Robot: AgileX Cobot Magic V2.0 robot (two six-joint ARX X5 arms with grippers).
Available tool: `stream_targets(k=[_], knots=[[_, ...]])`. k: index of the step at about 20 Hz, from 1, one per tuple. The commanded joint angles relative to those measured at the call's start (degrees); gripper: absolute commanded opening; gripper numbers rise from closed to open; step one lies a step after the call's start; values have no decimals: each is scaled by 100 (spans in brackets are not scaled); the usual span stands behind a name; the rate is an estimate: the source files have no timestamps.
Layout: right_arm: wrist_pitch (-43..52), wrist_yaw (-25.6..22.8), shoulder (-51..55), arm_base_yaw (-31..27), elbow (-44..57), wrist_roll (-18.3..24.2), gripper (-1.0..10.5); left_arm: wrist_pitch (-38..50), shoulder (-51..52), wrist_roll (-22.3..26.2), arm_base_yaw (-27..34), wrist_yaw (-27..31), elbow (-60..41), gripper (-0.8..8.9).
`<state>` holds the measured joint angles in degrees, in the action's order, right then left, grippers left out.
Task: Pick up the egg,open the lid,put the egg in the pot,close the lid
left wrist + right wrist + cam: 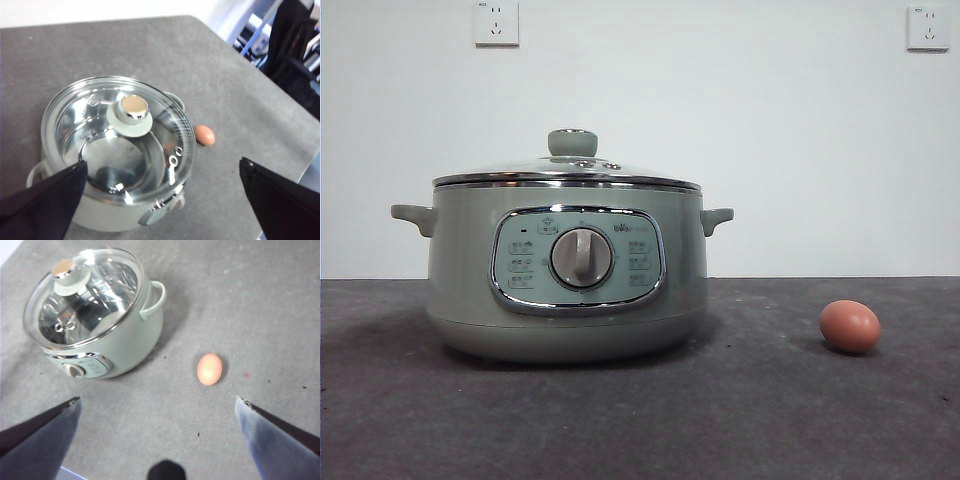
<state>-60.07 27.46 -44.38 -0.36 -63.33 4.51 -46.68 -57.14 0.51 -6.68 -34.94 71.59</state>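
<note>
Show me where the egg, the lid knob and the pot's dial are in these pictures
egg (850, 326): front view, middle of its shell, on the table beside the pot.
lid knob (572, 142): front view, side of the green knob.
pot's dial (582, 257): front view, centre of the dial's grip on the control panel.

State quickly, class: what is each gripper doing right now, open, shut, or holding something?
Left gripper: open, holding nothing, above the pot.
Right gripper: open, holding nothing, above the table near the egg.

The pot (470, 290) looks satin sage-green with a chrome-framed panel; its lid (520, 168) is clear glass, rim shiny chrome. The egg (850, 326) is smooth, matt. The tabletop (770, 420) is rough grey.
</note>
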Motion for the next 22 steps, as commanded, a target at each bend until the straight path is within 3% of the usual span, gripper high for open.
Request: stream_targets(k=[1, 9, 22], knots=[[50, 26, -149, 2, -26, 17, 599, 70, -568, 234, -363, 352, 319, 597], [46, 24, -466, 2, -26, 17, 598, 505, -2583, 634, -1484, 1753, 1360, 597], [50, 22, -501, 2, -26, 17, 598, 1051, -3941, 717, -1840, 2218, 1412, 593]])
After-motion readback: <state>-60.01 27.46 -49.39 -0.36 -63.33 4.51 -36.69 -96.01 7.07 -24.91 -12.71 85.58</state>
